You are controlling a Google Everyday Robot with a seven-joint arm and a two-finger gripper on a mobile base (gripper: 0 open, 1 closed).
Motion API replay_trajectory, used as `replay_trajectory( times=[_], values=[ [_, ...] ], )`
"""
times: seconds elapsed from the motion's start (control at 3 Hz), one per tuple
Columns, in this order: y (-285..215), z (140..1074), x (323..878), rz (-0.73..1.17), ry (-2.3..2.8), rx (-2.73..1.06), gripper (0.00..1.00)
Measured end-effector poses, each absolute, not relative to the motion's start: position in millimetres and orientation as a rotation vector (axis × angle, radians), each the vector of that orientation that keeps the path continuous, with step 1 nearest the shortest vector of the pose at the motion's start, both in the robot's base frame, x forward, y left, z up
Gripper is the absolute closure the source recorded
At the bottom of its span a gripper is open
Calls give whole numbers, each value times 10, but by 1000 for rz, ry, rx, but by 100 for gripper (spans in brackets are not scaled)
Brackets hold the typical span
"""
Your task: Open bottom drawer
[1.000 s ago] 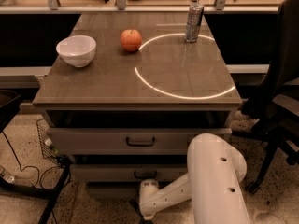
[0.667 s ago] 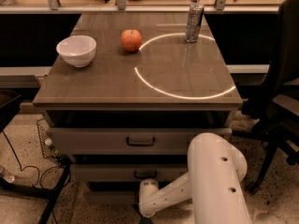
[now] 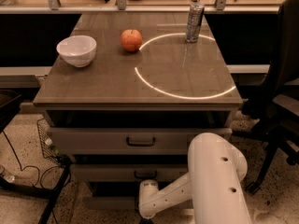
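The cabinet has three grey-beige drawers under a brown tabletop (image 3: 107, 85). The bottom drawer (image 3: 108, 202) stands partly open, with a dark gap above its front at the lower edge of the camera view. Its handle is hidden behind my white wrist (image 3: 149, 200). My arm (image 3: 216, 181) reaches down and left in front of the cabinet. The gripper (image 3: 145, 220) sits at the very bottom edge of the view, directly in front of the bottom drawer's middle, mostly cut off by the frame.
The top drawer (image 3: 88, 140) and middle drawer (image 3: 103, 173) carry black bail handles. On the tabletop stand a white bowl (image 3: 76, 50), a red apple (image 3: 131, 39) and a can (image 3: 194, 22). A dark office chair (image 3: 280, 101) stands at the right; cables and a wire basket (image 3: 46, 141) lie at the left.
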State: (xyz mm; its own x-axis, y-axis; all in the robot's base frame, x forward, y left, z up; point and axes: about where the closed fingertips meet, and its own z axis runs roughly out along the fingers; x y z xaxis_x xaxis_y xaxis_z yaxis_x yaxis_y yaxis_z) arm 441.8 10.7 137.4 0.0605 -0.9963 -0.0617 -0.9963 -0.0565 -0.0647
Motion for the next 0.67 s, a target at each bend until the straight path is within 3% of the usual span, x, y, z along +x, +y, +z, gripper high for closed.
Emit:
replay_trajectory(
  times=[0.67],
  values=[
    [21,1607,4329,-13,2090,-2179,100]
  ],
)
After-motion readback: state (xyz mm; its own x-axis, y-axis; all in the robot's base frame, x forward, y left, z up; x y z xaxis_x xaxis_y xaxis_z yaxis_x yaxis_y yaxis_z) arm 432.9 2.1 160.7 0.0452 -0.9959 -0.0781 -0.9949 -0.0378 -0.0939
